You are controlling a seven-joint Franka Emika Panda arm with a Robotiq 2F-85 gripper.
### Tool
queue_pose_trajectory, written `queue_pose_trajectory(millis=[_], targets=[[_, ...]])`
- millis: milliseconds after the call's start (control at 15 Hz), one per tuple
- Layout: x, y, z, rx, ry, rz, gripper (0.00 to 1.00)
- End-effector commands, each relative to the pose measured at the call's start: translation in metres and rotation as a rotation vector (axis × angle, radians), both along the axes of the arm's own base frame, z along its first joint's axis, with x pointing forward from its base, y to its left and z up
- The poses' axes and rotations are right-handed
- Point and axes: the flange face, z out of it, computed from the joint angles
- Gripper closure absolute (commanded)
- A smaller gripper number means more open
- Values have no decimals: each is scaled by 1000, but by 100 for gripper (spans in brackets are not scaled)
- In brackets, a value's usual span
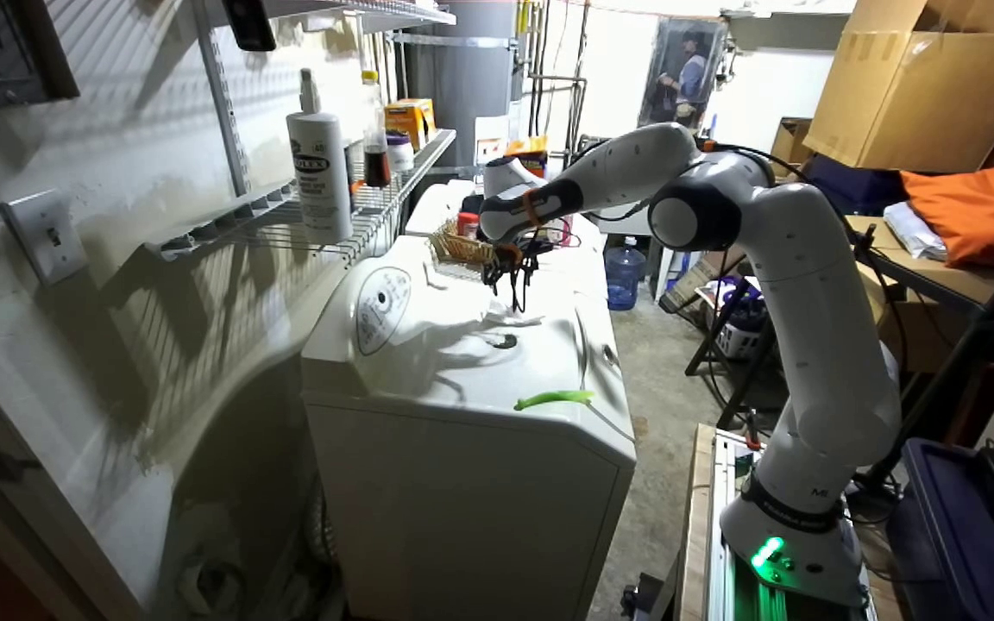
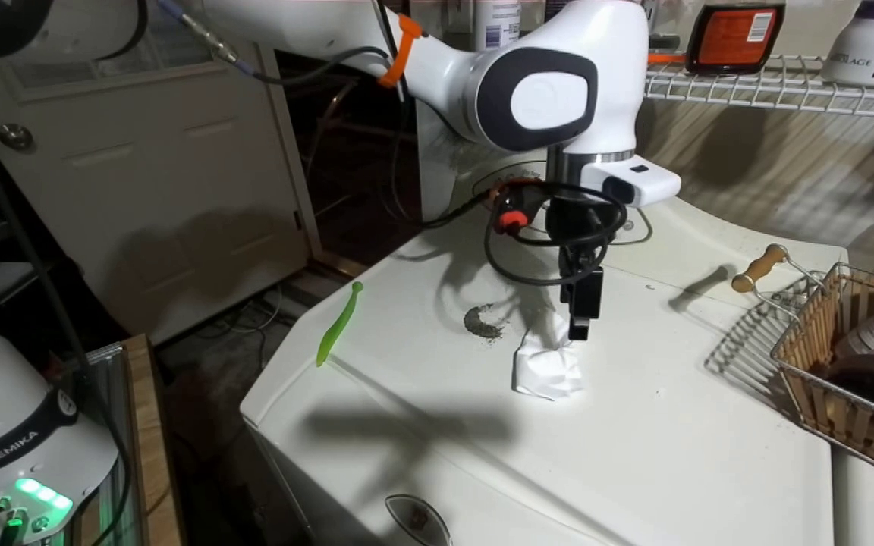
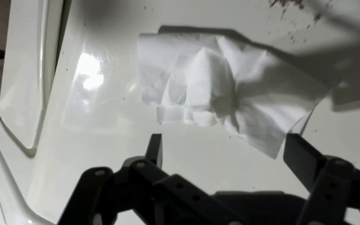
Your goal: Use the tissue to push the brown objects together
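The crumpled white tissue (image 2: 549, 368) lies on the white machine top, in both exterior views (image 1: 510, 318). It lies just beyond my fingertips in the wrist view (image 3: 211, 78). The brown objects show as a crescent of small dark crumbs (image 2: 482, 322) beside the tissue, also a dark patch in an exterior view (image 1: 506, 341). Only some reddish-brown bits (image 3: 287, 3) show at the top right of the wrist view. My gripper (image 3: 223, 139) is open and empty, fingers wide apart, pointing down over the tissue's edge (image 2: 580, 332). The right fingertip overlaps a tissue corner in view; I cannot tell whether they touch.
A green strip-like object (image 2: 338, 324) lies near the machine's edge. A wire basket (image 2: 793, 379) with a wooden handle and bottles stands at the side. A wire shelf (image 1: 393, 194) with bottles runs along the wall. A looped black cable (image 2: 498, 262) hangs around my gripper.
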Motion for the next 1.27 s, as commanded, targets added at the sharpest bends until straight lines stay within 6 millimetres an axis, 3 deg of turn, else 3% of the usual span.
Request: queue_pose_trajectory(millis=[0, 333, 933, 1000, 1200], targets=[[-30, 46, 33, 131, 49, 142, 0], [-66, 93, 54, 139, 118, 262, 0], [-117, 124, 82, -24, -173, 586, 0], [-92, 115, 76, -18, -117, 511, 0], [-98, 115, 77, -18, -124, 518, 0]])
